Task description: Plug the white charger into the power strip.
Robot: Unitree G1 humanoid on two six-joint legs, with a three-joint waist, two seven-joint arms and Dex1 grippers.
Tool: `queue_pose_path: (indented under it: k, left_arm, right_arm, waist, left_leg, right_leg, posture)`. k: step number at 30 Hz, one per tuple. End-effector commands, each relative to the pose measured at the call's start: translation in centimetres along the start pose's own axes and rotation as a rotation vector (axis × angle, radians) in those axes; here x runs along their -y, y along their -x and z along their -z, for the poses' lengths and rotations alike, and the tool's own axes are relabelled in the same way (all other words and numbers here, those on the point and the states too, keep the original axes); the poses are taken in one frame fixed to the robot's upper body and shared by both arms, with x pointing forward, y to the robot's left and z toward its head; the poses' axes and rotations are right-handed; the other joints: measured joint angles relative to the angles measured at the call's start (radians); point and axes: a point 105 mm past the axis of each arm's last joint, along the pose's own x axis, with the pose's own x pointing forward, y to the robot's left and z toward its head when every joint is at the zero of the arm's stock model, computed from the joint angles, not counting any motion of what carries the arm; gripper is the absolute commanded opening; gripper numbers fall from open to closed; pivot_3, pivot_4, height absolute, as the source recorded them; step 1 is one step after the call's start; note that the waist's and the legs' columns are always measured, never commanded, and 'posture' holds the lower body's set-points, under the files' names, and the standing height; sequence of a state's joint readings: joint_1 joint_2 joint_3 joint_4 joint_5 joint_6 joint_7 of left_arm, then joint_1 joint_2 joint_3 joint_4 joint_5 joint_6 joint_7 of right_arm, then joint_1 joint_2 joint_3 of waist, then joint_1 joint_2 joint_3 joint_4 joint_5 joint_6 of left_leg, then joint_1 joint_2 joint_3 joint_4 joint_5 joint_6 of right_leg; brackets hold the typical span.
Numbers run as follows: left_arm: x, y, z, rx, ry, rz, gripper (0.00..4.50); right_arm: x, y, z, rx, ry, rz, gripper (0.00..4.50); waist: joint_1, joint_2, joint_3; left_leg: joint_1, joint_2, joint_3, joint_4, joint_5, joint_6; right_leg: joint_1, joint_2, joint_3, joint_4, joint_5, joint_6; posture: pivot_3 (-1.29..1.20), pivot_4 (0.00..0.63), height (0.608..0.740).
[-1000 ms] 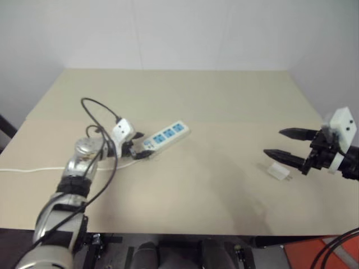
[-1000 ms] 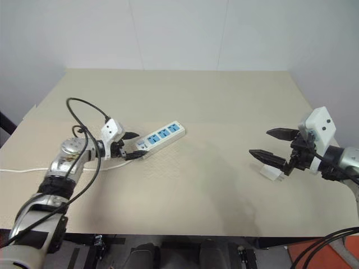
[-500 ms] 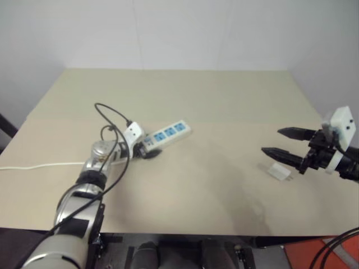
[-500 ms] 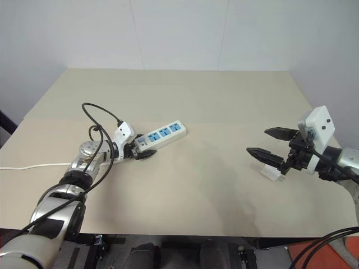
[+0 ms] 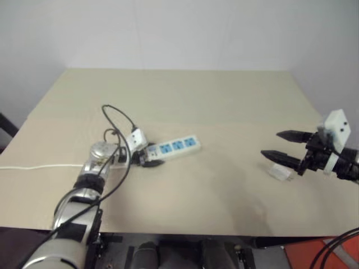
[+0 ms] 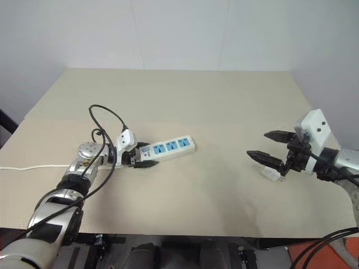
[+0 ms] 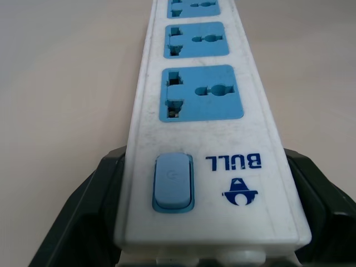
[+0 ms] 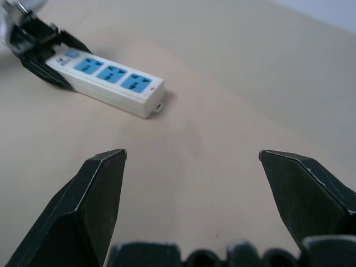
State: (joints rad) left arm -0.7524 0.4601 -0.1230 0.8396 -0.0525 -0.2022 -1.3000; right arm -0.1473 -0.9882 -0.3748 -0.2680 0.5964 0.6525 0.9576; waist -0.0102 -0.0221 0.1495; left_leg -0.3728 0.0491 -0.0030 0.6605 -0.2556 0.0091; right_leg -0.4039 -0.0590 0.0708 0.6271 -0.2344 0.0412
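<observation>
Over on the left, the left hand [image 6: 140, 159] has clamped the switch end of the power strip [image 6: 168, 148], probably to steady it on the desk [image 6: 185, 101] with sockets facing up. Well apart to the right, the right hand [image 6: 265, 147] hangs wide open just above the white charger [image 6: 271, 175], seemingly poised to pick it up.

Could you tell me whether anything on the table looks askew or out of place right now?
Nothing looks damaged. The power strip lies at a slant, its switch end clamped in the left tool. The white charger lies unplugged below the open right tool.
</observation>
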Motion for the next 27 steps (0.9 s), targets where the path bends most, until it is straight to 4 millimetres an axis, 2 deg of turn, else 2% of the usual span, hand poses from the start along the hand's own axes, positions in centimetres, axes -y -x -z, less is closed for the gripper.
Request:
queue_pose_path:
  k: [1,6,12,14,22,27]
  left_arm:
    - [2.0,-0.6,-2.0,0.043,-0.092,0.143,3.34]
    - [4.8,-1.7,-2.4,0.057,-0.097,0.267,3.34]
    - [5.4,-3.0,-1.6,0.027,-0.077,0.257,3.34]
    - [5.4,-3.2,-1.5,0.026,-0.072,0.247,3.34]
    - [5.9,-3.7,-1.3,0.019,-0.046,0.253,3.34]
    - [6.3,-3.5,-1.1,0.012,-0.032,0.265,3.34]
  right_arm:
    - [1.0,0.5,0.0,-0.064,0.041,0.0,4.5]
    - [1.9,0.7,1.2,-0.286,0.047,-0.002,4.5]
    - [3.1,0.7,2.5,-0.602,-0.11,0.035,4.5]
    - [3.4,0.3,2.9,-0.65,-0.115,0.037,4.5]
    - [4.3,-1.2,6.7,-0.816,-0.077,0.017,4.5]
    - [4.7,-2.1,7.4,-0.834,-0.057,0.004,4.5]
  waist:
    - [0.0,0.0,0.0]
    - [-0.002,0.001,0.0]
    - [-0.006,0.002,-0.001]
    - [-0.003,0.002,-0.001]
    - [0.003,0.004,-0.002]
    - [0.001,0.006,-0.003]
  left_leg:
    - [0.0,0.0,0.0,0.0,0.0,0.0]
    - [0.0,0.0,0.0,0.0,0.0,0.0]
    - [0.001,0.0,0.0,0.0,0.0,0.0]
    - [0.001,0.0,0.0,0.0,0.0,0.0]
    - [-0.001,0.0,0.0,0.001,0.0,0.0]
    - [0.0,0.0,0.0,0.001,0.0,0.0]
  right_leg:
    - [0.0,0.0,0.0,0.0,0.0,0.0]
    - [0.0,0.0,0.0,0.0,0.0,0.0]
    - [0.0,0.0,0.001,0.0,0.0,-0.001]
    - [-0.001,0.0,0.0,-0.001,0.0,-0.001]
    - [-0.001,-0.001,0.0,-0.001,0.0,0.0]
    - [-0.001,-0.001,0.0,0.0,0.0,0.0]
  posture:
    - [0.0,0.15,0.74]
    - [0.0,0.15,0.74]
    - [0.0,0.15,0.74]
    - [0.0,0.15,0.74]
    - [0.0,0.15,0.74]
    - [0.0,0.15,0.74]
